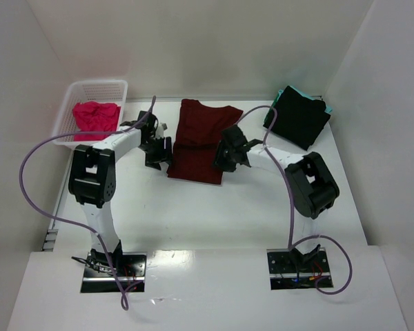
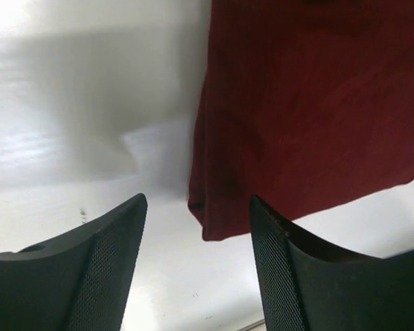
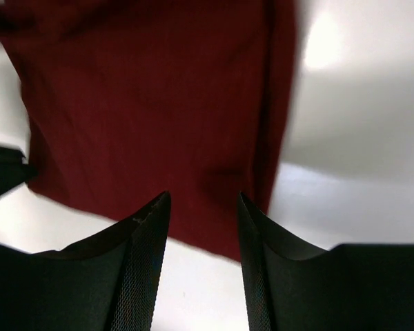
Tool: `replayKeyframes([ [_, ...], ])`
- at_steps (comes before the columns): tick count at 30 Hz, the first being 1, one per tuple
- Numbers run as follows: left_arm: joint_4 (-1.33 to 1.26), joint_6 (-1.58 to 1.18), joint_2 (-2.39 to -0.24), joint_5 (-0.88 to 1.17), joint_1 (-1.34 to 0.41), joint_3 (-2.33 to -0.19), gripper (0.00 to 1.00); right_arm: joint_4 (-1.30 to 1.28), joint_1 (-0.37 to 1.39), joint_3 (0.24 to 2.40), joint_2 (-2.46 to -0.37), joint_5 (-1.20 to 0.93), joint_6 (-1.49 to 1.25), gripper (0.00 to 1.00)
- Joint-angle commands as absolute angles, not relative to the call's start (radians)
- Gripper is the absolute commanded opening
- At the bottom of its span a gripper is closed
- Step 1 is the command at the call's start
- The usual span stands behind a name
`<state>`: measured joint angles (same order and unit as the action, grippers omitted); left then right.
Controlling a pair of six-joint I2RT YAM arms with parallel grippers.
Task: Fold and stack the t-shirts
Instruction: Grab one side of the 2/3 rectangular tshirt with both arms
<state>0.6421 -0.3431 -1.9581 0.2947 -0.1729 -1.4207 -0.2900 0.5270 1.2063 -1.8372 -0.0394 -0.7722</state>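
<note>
White table (image 1: 207,221) boxed in by white walls; arm bases bolted at the near edge.

Landmark: maroon t-shirt (image 1: 203,141), flat on the table at centre, collar at the far end, hem at the near end, sides apparently already turned in to form a narrow panel.

Left gripper (image 2: 197,200): just above the near-left corner of the maroon t-shirt, jaws spread, pinching nothing.

Right gripper (image 3: 203,196): above the near-right part of the hem of the maroon t-shirt, jaws spread, pinching nothing.

Far left of the maroon t-shirt: white lattice basket (image 1: 117,86) holding a crumpled pink t-shirt (image 1: 95,115).

Far right of the maroon t-shirt: black t-shirt (image 1: 300,117), folded, resting on a teal t-shirt (image 1: 293,90) of which only an edge shows.

Step in hand, as judged: lengthwise fold of the maroon t-shirt, hem toward collar. Two garments apparently stacked, one in work, one untouched.

Next move, as judged:
1. Lower both grippers onto the near hem corners.
2. Close on every cloth layer at each corner, not the top layer alone.
3. Lift together at equal height.
4. Carry toward the collar, keeping the hem taut and square.
</note>
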Motion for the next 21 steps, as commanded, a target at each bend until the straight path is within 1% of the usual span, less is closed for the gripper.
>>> replayKeyframes([
  [1,0.634,-0.336,-1.885,0.302,-0.184,-1.398,0.70,-0.292,0.566,1.177,-1.772,-0.036,-0.814,0.49],
  [2,0.640,-0.341,-1.880,0.302,-0.184,-1.376,0.70,-0.304,0.572,1.165,-1.767,-0.020,-0.820,0.50],
  [4,0.629,-0.347,-1.859,0.302,-0.184,-1.338,0.70,-0.311,0.578,1.134,-1.736,-0.002,-0.831,0.55],
  [5,0.629,-0.347,-1.848,0.302,-0.184,-1.332,0.71,-0.311,0.578,1.116,-1.726,-0.002,-0.836,0.56],
  [14,0.594,-0.347,-1.850,0.304,-0.202,-1.289,0.71,-0.321,0.606,1.031,-1.664,0.008,-0.854,0.58],
  [18,0.570,-0.347,-1.879,0.304,-0.212,-1.284,0.71,-0.290,0.615,1.031,-1.706,0.018,-0.854,0.58],
  [21,0.563,-0.338,-1.895,0.293,-0.212,-1.284,0.67,-0.275,0.624,1.042,-1.740,0.018,-0.854,0.58],
])
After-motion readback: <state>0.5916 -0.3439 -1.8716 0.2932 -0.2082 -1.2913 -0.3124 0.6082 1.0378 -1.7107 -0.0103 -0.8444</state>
